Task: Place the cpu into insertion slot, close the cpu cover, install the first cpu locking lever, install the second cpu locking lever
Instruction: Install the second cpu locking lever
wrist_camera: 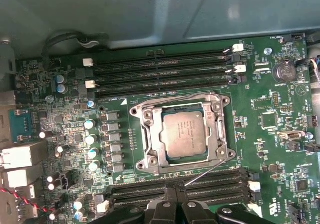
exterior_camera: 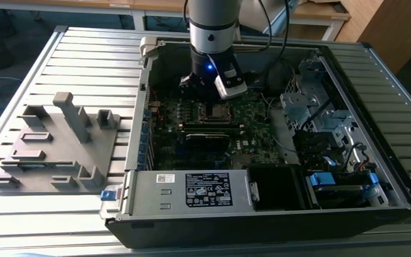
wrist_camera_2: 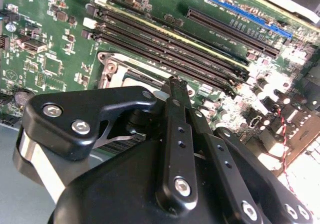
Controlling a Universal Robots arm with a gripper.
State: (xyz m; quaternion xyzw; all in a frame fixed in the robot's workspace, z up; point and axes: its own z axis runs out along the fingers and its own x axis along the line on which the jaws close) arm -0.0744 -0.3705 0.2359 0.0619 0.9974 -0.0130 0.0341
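Gripper [wrist_camera_2: 172, 86]: black fingers [wrist_camera_2: 176, 114] are pressing together, nothing visible between them, in the second wrist view; the tips are hanging just above the socket's edge and blocking most of it from sight. In the first wrist view the finger bases [wrist_camera: 175, 209] are being cut off by the picture's border.

Cpu [wrist_camera: 184, 132]: dull silver square, lying flat in the insertion slot [wrist_camera: 180, 132] in the first wrist view.

Cpu cover [wrist_camera: 150, 134]: silver frame appearing to lie down around the chip; whether it is fully latched is hard to tell. A thin wire lever [wrist_camera: 207, 171] is slanting out from the socket's corner toward the memory slots [wrist_camera: 165, 68].

Green circuit board [wrist_camera: 270, 134]: surrounding the socket.

Computer case [exterior_camera: 263, 214]: lying open on a slatted table [exterior_camera: 84, 59]; the arm [exterior_camera: 215, 32] is reaching down inside, hiding part of the socket [exterior_camera: 215, 111] in the exterior view. A grey parts holder [exterior_camera: 55, 144] is sitting at the exterior view's left.
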